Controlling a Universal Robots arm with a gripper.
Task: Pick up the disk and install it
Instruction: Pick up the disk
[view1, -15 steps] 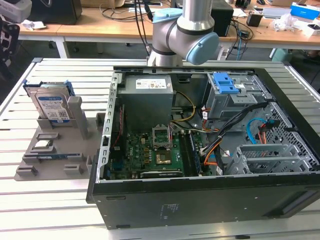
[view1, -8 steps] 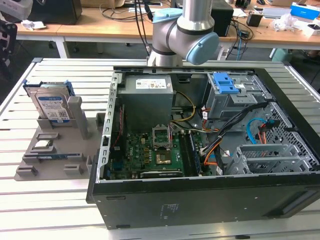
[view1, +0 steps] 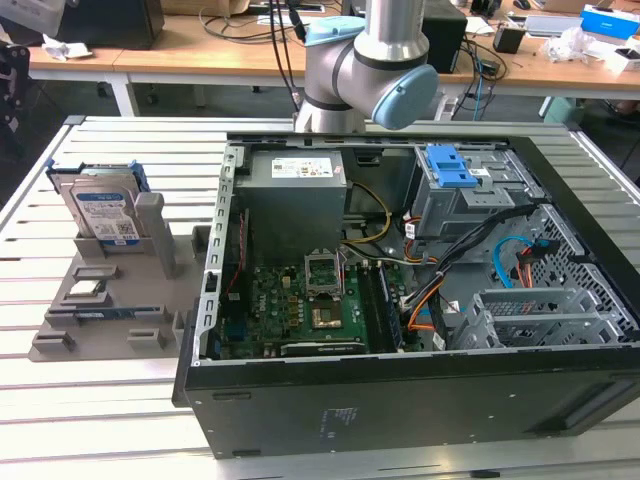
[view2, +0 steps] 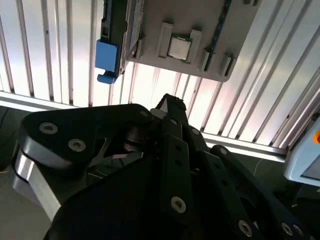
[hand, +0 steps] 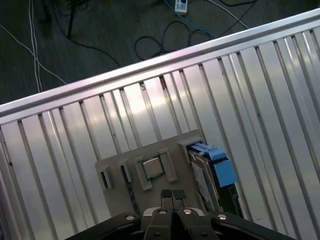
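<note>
Standing on edge with its blue-and-white label facing outward, the disk (view1: 105, 208) rests in a slot of the grey holder (view1: 158, 235), its blue carrier bracket framing it. In the exterior view it is at about nine o'clock from the open computer case (view1: 400, 400), well apart from it on the slatted metal worktop (view1: 100, 425). A small square processor chip (view1: 88, 290) lies flat in the same holder, at six o'clock from the disk, and a thin memory stick (view1: 97, 313) sits just beyond that. The arm (view1: 365, 60) rises at twelve o'clock behind the case. Inside the case, a blue latch (view1: 450, 168) tops the grey drive cage (view1: 440, 205) at roughly one o'clock. The power supply (view1: 297, 180) is at eleven o'clock and the green motherboard (view1: 300, 305) at seven. In the first wrist view the pincer (hand: 172, 194) hangs over the holder (hand: 172, 145) with its two fingertips (hand: 166, 194) pressed together and nothing between them. It is nearest the chip (hand: 151, 167), while the disk (hand: 220, 169) stands just beside it in its slot, untouched. The second wrist view looks past the dark linkage of the pincer (view2: 167, 102) to the same holder (view2: 200, 20), with the chip (view2: 178, 47) in its pocket and the blue end of the disk (view2: 106, 56) at the holder's edge.
</note>
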